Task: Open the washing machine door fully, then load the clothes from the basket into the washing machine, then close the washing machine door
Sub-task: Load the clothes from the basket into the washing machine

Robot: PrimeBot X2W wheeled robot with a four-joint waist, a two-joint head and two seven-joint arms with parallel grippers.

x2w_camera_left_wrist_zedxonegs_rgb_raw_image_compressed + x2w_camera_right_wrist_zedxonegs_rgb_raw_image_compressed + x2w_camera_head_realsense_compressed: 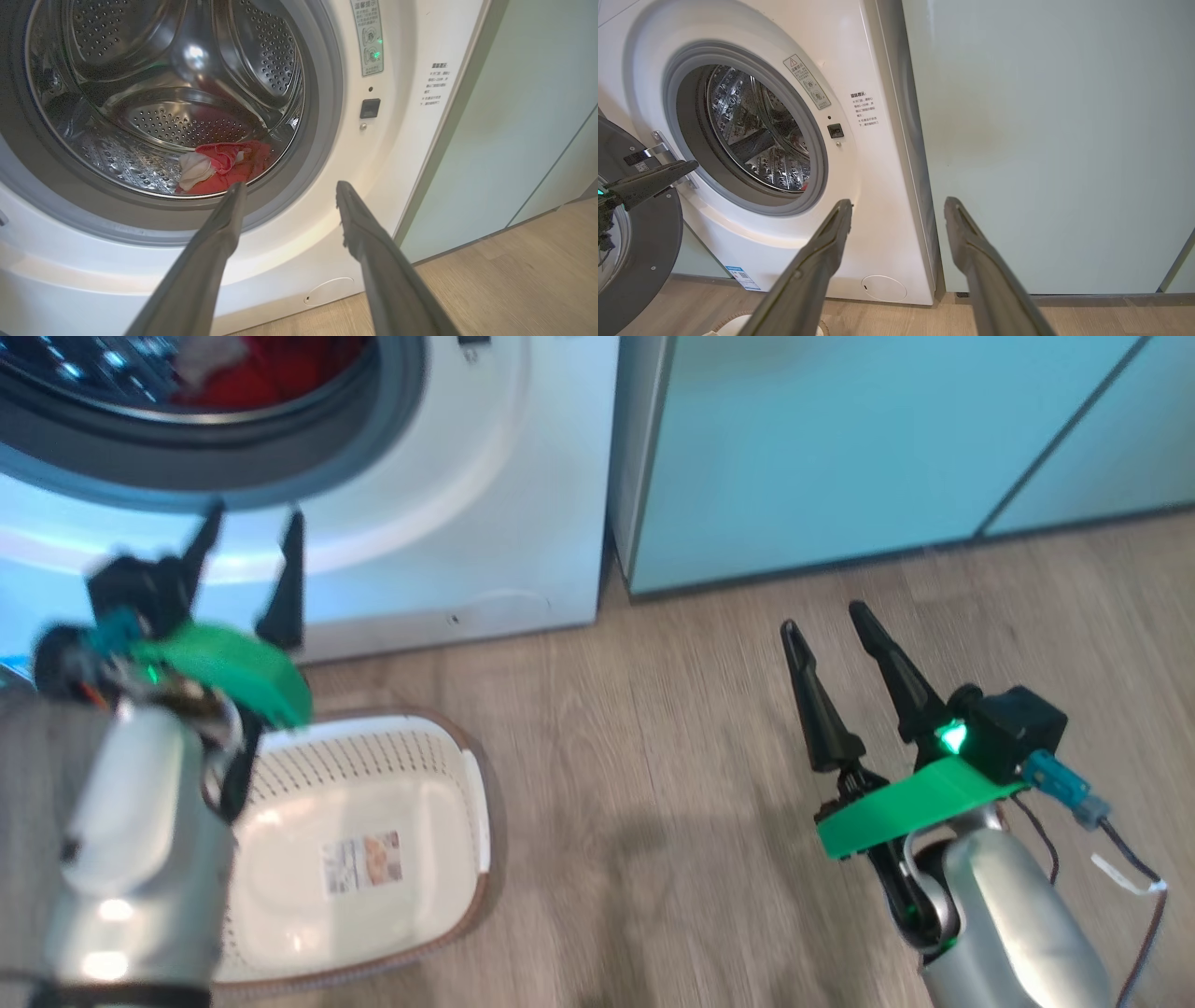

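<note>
Dark and glossy, the washing machine door [651, 252] stands swung out, held by its hinge [661, 142] at the left side of the drum mouth [821, 158]. It lies to the left of the left pincer [257, 513], whose fingers [654, 179] are spread wide and hold nothing. One finger shows close over the door's upper edge; touching or not, I cannot tell. The right pincer [824, 616], also wide and empty, is well apart on the other side, before the green cabinet [840, 448]. The clothes [219, 165] lie low inside the washing machine [299, 261], ahead of the left pincer. The basket [373, 821] under it holds nothing. Closing the door seems to me the left arm's job.
</note>
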